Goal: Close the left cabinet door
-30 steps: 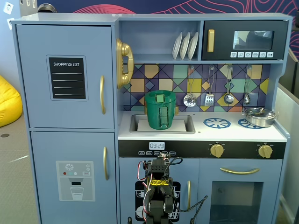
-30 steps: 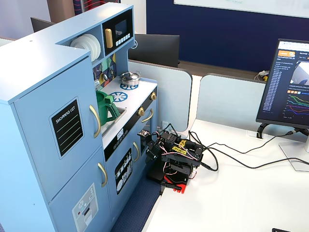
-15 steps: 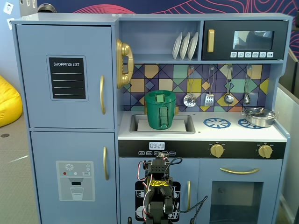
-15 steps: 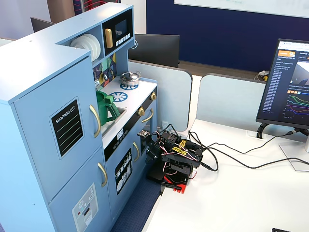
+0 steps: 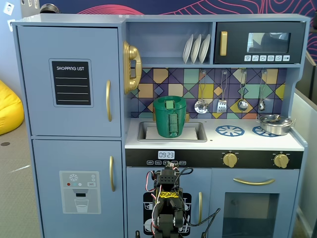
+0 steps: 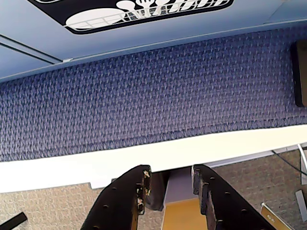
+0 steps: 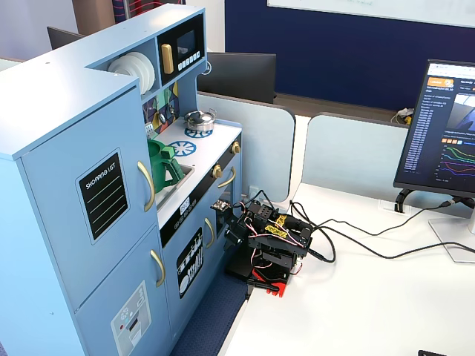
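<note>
- Blue toy kitchen [image 5: 74, 124] stands across a carpeted gap from the white worktop [image 7: 356, 311] that carries the arm [image 7: 267, 241].
- Task item: the door [image 5: 171, 203] under the sink, marked with a black dish-rack sticker. In both fixed views it sits flush with the cabinet front; no gap shows at its edge. Its gold handle [image 5: 200, 207] is upright along its right side in a fixed view.
- Wrist view: the door's lower edge and sticker [image 6: 144, 12] run along the top of the frame, with blue carpet [image 6: 158, 96] below and the worktop edge nearer the camera.
- Jaws [image 6: 169, 184]: released and empty, tips apart with a clear gap, pointing down toward the worktop edge. They touch nothing.
- Arm posture: folded low over its base, just beside the door but not in contact with it.
- Other doors: the fridge doors [image 5: 69, 82] and the oven door [image 5: 253, 208] also look shut.
- Step in hand (judgement): the closing push appears complete; the arm looks to be at rest.
- Next move (judgement): confirm that the door is fully seated. If it stands ajar, unfold the arm, bring the jaws level with the panel, and press squarely against its handle side.
- Caution: loose cables [image 7: 356, 241] trail behind the base and could snag.
</note>
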Controlling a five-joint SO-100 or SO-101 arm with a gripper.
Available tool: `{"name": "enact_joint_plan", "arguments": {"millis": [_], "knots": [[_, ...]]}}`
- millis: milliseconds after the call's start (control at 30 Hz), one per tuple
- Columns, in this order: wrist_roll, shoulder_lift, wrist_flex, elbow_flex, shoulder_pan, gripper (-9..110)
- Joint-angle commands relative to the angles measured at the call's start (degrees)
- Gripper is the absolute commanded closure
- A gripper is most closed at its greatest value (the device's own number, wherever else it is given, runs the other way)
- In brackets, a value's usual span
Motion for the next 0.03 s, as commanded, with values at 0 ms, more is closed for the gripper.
{"name": "enact_joint_plan", "arguments": {"millis": [0], "knots": [[-0.26, -0.35, 10.63, -0.26, 1.14, 100]]}}
